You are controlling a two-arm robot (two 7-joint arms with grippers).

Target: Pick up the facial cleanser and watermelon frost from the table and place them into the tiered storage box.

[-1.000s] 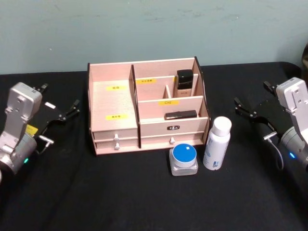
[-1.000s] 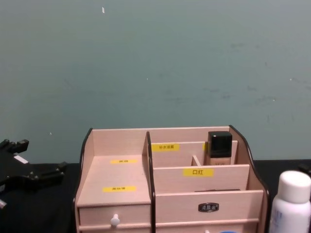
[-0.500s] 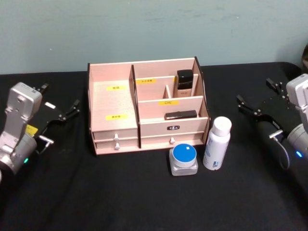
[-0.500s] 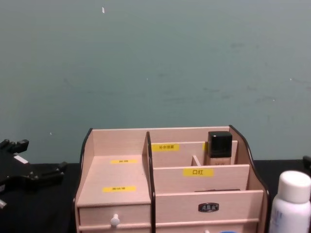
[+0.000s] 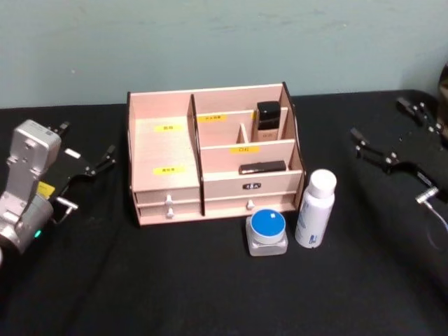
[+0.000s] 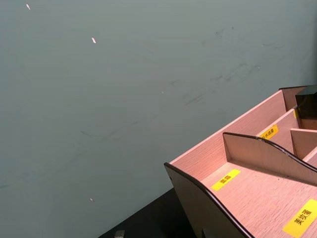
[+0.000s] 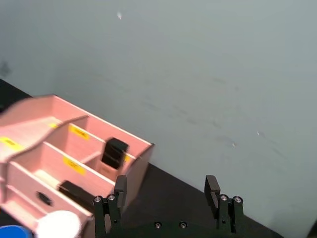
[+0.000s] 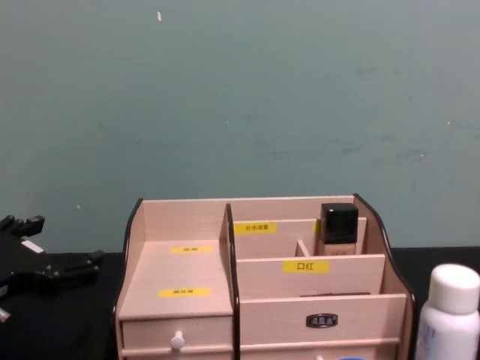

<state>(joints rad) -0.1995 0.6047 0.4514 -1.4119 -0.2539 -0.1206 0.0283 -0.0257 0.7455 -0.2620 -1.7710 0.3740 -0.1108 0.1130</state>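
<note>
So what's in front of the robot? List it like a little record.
Surface: black table
Organiser: tiered storage box, middle of table
Already inside: dark-capped bottle in back tier; black flat item in the tier below
On table, front of box: blue-lidded jar, white bottle upright to its right
Left gripper: open, left of box
Right gripper: open, right of box

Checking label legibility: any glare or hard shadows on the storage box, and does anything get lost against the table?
Head view: tiered storage box evenly lit, no glare; open left gripper and right gripper hard to tell from the black table. Chest view: only soft shade inside its compartments.
</note>
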